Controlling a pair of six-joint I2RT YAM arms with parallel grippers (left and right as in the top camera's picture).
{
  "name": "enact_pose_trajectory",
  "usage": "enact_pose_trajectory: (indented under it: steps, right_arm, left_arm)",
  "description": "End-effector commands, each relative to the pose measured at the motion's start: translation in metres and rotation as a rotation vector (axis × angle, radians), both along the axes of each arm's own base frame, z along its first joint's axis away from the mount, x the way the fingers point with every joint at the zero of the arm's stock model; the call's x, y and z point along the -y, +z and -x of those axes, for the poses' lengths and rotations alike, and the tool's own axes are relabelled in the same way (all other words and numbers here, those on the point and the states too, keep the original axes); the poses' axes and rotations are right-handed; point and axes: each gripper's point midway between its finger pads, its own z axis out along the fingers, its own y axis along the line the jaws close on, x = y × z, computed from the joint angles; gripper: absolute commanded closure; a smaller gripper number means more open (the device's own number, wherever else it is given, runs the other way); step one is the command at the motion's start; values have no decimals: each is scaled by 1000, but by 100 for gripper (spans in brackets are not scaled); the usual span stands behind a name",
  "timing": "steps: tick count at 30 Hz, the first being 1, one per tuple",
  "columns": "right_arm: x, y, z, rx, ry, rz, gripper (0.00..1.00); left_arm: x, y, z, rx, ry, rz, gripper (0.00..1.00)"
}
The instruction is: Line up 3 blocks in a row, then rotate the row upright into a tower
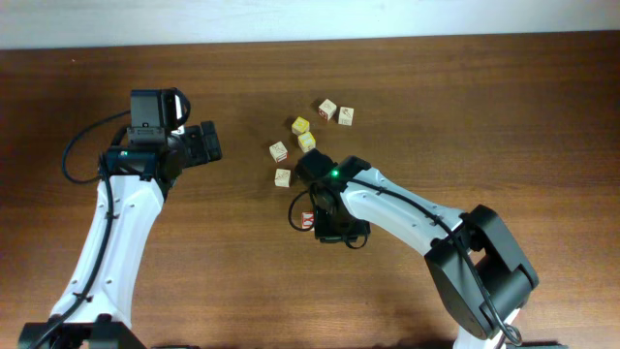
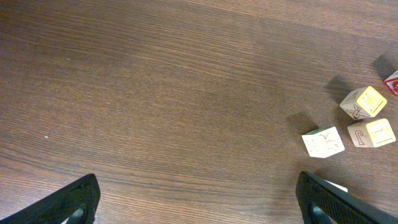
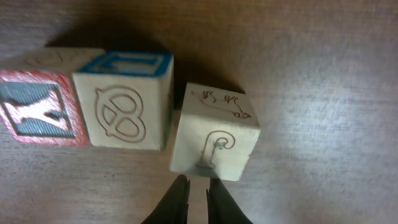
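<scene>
The left gripper (image 1: 209,142) hangs over the brown wooden table (image 2: 155,93), jaws spread wide. Under the right arm, a red-framed wooden cube (image 3: 37,112) touches a cream pretzel-print cube (image 3: 121,112). Just beside them, a cream hook-print cube (image 3: 214,134) sits askew, with the right gripper (image 3: 198,185) at its lower edge, jaws nearly pressed together.

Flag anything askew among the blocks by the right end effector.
The cream block sits turned at an angle beside the blue-framed block. That one and the red-framed block line up square, side by side. Nothing looks damaged or spilled.
</scene>
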Motion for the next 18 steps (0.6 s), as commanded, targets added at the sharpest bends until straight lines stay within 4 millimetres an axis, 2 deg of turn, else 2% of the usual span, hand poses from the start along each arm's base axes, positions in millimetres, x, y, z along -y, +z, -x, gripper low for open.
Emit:
enact_pose_trajectory:
  steps: [1,4,9,11,13,14,16,18]
  right_arm:
    - [8,3,-17,60,63,21,87]
    - [13,3,-27,77,85,6,87]
    - [10,3,-29,87,102,-5,89]
    - [14,18,-29,67,90,0,92]
    - [23,40,-39,74,52,-3,92]
    - [29,44,-46,86,27,-10,91]
    - [42,38,-59,98,-22,-12,91]
    - [46,19,-68,113,-35,-17,91]
  left_arm:
    - [-4,3,-2,9,20,-6,1]
    - [-4,3,-2,9,20,-6,1]
    - [-4,3,-2,9,20,-6,1]
    - [-4,3,-2,9,20,-6,1]
    - [-4,3,-2,9,20,-6,1]
    - [-4,3,-2,9,20,-6,1]
    - [-4,3,-2,9,20,-6,1]
    - [-4,3,-2,9,19,-6,1]
